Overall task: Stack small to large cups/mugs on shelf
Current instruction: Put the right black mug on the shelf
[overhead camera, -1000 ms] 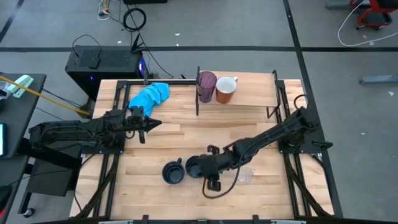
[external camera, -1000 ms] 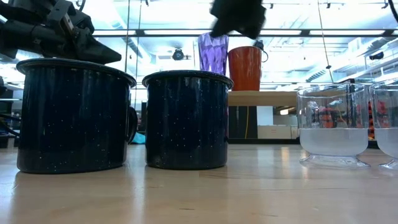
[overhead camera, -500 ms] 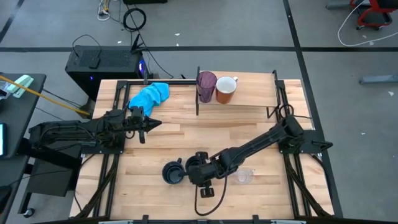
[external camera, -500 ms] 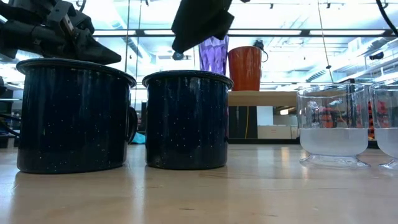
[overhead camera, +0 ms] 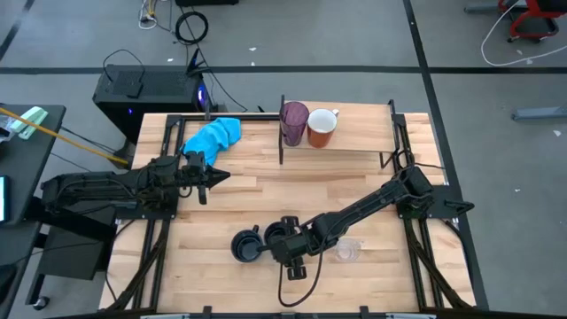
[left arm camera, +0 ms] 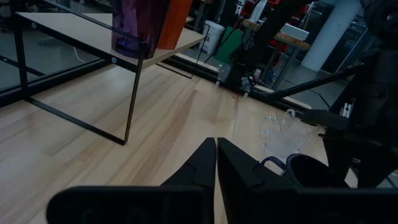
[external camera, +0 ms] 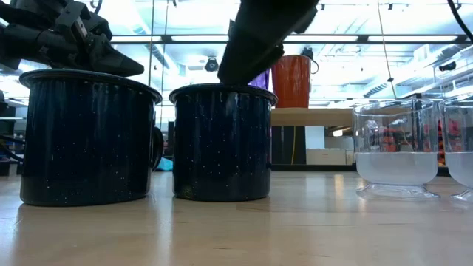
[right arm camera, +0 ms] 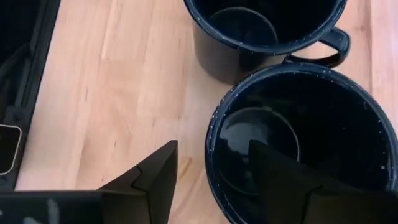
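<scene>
Wood tabletop (overhead camera: 266,190), right end effector (right arm camera: 208,171) hiding navy mug (right arm camera: 305,143) rim

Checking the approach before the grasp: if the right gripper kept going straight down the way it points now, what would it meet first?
Most likely the rim of the navy mug below it: the right gripper is open, with one finger outside the wall and one over the inside. The second navy mug lies beyond that line.

shelf (overhead camera: 354,133) upper centre of high view, tumbler (overhead camera: 294,122) left of mug (overhead camera: 322,127) on it | cloth (overhead camera: 213,136) left of shelf | two handled mugs (overhead camera: 245,246) (overhead camera: 276,237) side by side, lower centre | clear cups (overhead camera: 348,251) to their right
</scene>
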